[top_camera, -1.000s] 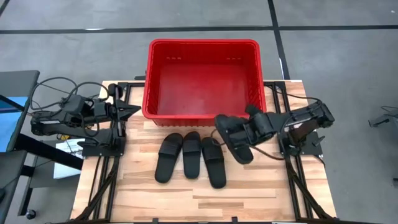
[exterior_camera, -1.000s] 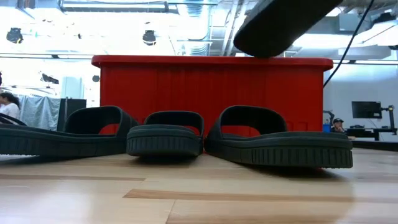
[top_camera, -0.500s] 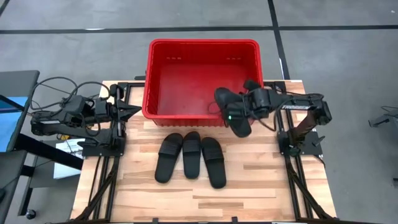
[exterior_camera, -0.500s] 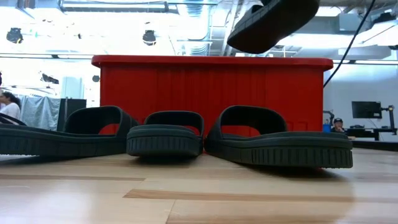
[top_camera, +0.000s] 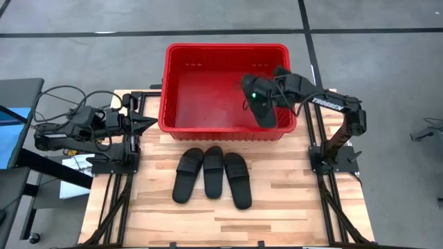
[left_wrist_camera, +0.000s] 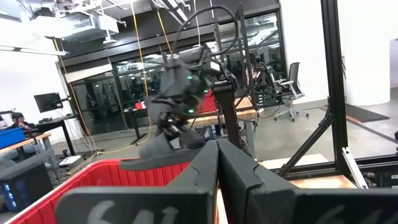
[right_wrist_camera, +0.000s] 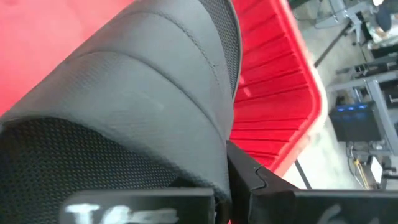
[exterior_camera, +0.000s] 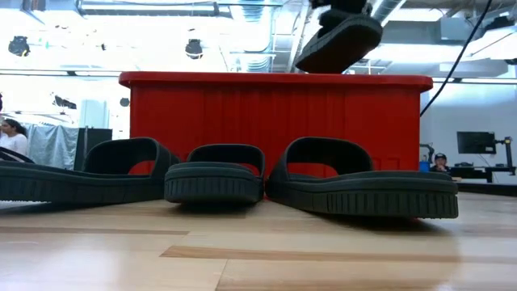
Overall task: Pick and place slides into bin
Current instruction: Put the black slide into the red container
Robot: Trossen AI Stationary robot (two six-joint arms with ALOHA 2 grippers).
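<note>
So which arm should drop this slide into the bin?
Right. The right gripper already holds a slide above the red bin; the left gripper waits shut at the table's left edge.

My two arms are dark, jointed links on black frame mounts. The left arm (top_camera: 73,130), at nine o'clock, trails loose black cables. The right arm (top_camera: 331,107) carries white lettering on one link and a small green light near its wrist.
</note>
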